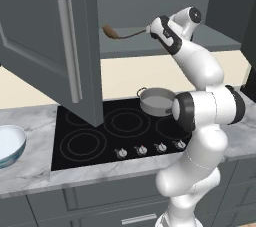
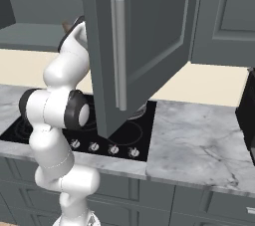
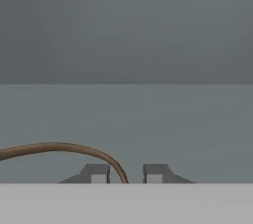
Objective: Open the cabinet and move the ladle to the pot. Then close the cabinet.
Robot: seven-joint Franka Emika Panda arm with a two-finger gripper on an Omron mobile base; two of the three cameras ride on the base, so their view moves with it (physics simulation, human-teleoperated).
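Inside the cabinet (image 1: 150,1), doors swung open: hand (image 3: 126,173), fingers narrowed around the ladle (image 1: 122,34) shaft, which passes between them. Whether ladle rests on the cabinet shelf or is lifted off it cannot be told. Below the cabinet: pot (image 1: 156,101) on the black cooktop (image 1: 95,136), countertop (image 1: 30,166) alongside.

Brown-ended ladle (image 1: 120,34) inside open cabinet (image 1: 50,46); pot (image 1: 157,101) on stove.

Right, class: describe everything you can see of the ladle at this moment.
The ladle is a slender utensil with a thin, dark, gently curved shaft and a brown wooden-looking end. It lies roughly level inside the open cabinet, brown end pointing away from the arm. The gripper has its fingertips either side of the shaft, which passes between them in the hand view. Whether the ladle rests on the shelf or is lifted off it cannot be told.
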